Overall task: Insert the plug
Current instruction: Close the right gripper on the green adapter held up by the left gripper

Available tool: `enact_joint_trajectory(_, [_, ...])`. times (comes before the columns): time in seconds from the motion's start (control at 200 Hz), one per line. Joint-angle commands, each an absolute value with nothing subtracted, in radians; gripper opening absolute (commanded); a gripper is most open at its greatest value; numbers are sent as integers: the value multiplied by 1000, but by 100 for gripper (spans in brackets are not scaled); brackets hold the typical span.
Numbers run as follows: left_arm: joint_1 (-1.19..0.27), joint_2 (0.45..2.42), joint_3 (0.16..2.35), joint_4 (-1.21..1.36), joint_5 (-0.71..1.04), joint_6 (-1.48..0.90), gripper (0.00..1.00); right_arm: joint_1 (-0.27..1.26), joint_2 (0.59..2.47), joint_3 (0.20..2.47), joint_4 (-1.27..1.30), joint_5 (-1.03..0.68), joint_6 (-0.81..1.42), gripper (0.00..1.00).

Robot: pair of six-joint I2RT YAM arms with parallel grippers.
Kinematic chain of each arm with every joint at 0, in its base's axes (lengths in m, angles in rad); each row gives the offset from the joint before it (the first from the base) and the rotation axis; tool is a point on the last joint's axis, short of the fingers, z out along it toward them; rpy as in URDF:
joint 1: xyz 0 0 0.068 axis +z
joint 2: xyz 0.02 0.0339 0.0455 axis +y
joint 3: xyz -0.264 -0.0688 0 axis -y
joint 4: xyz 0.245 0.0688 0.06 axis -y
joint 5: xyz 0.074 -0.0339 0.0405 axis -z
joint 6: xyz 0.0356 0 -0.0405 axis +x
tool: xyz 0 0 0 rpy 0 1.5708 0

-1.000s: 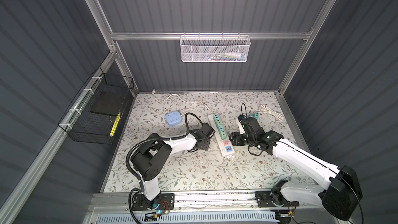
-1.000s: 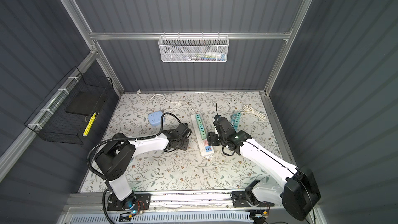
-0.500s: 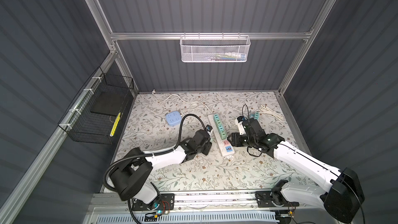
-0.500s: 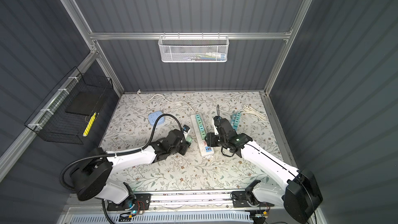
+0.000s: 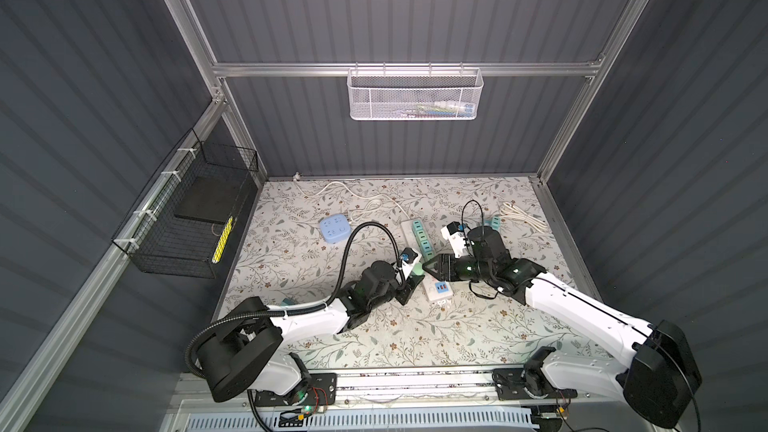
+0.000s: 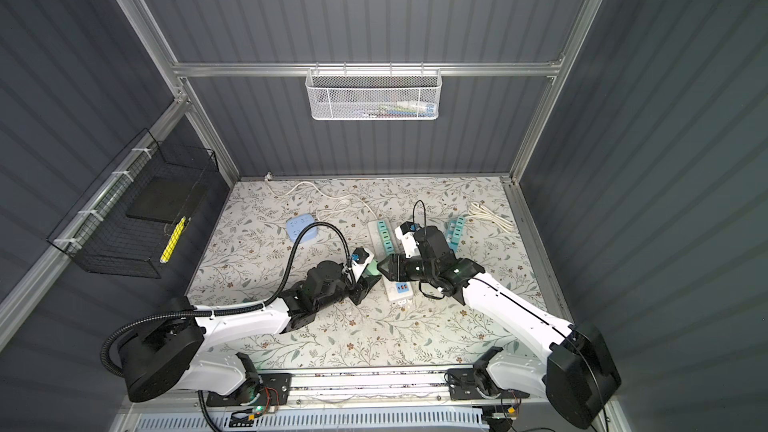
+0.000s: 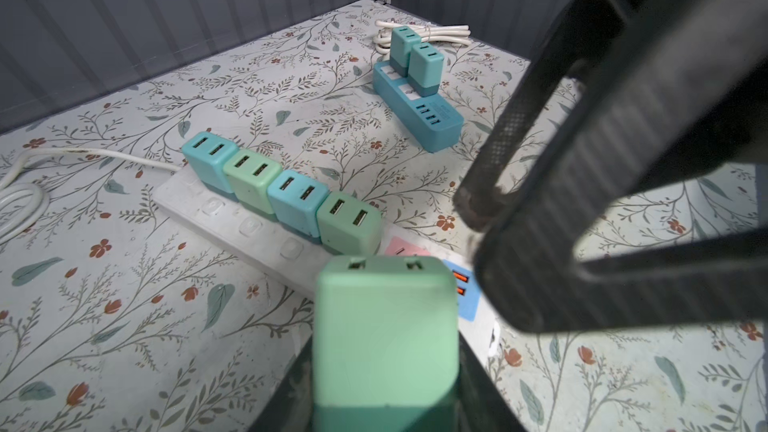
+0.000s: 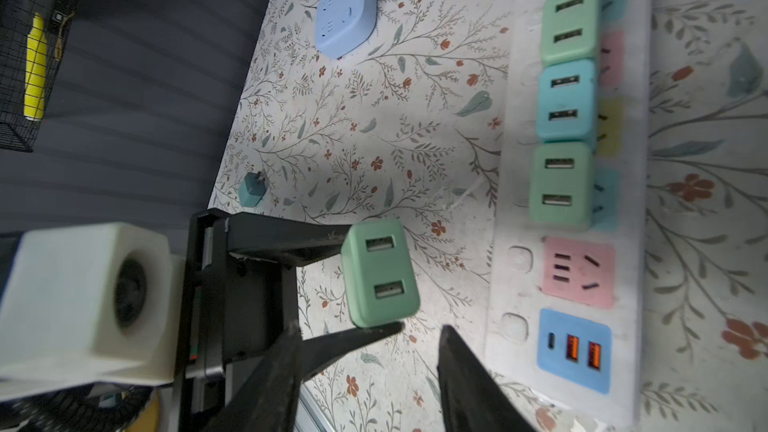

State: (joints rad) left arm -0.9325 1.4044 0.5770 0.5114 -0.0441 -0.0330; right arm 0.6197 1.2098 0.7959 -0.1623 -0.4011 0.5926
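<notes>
A mint-green two-port plug (image 5: 415, 270) (image 6: 371, 270) (image 7: 386, 326) (image 8: 380, 274) hangs just off the white power strip's (image 5: 434, 284) (image 8: 640, 243) near end, on its left side. My left gripper (image 5: 415, 275) (image 7: 386, 367) is shut on it, one finger on each side. The strip's free pink socket (image 8: 579, 272) (image 7: 401, 249) lies beside the plug, after several seated plugs (image 8: 561, 187). My right gripper (image 5: 430, 270) (image 8: 369, 326) is open and empty. It hovers over the strip's end close to the plug, and its fingers (image 7: 519, 126) fill the left wrist view's side.
A blue square socket block (image 5: 334, 229) lies at the back left. A teal strip with two plugs (image 5: 494, 224) (image 7: 419, 118) and a coiled white cable (image 5: 523, 216) lie at the back right. A loose teal plug (image 8: 251, 195) sits near the left wall. A wire basket (image 5: 187, 218) hangs there.
My left arm has risen and carried the plug up and slightly right, to the strip's near end. The right gripper has shifted left over the strip towards the plug.
</notes>
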Motion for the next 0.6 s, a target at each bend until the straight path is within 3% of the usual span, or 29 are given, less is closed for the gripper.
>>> enact_joint_trajectory(0.0, [-934,1376,613,526,-11,-14,23,617,1244,810,-110,-457,609,53])
enact_joint_trajectory(0.15, [-934,1359,616,512,-11,-14,22,618,1296,828,-86,-494,621,50])
enact_joint_trajectory(0.325, [-934,1347,615,509,3,-23,22,618,1303,818,-34,-509,640,39])
enact_joint_trajectory(0.525, [-934,1339,611,514,16,-31,22,617,1295,811,-14,-509,650,40])
enact_joint_trajectory(0.595, [-934,1339,614,511,15,-31,21,618,1296,813,-13,-509,649,34])
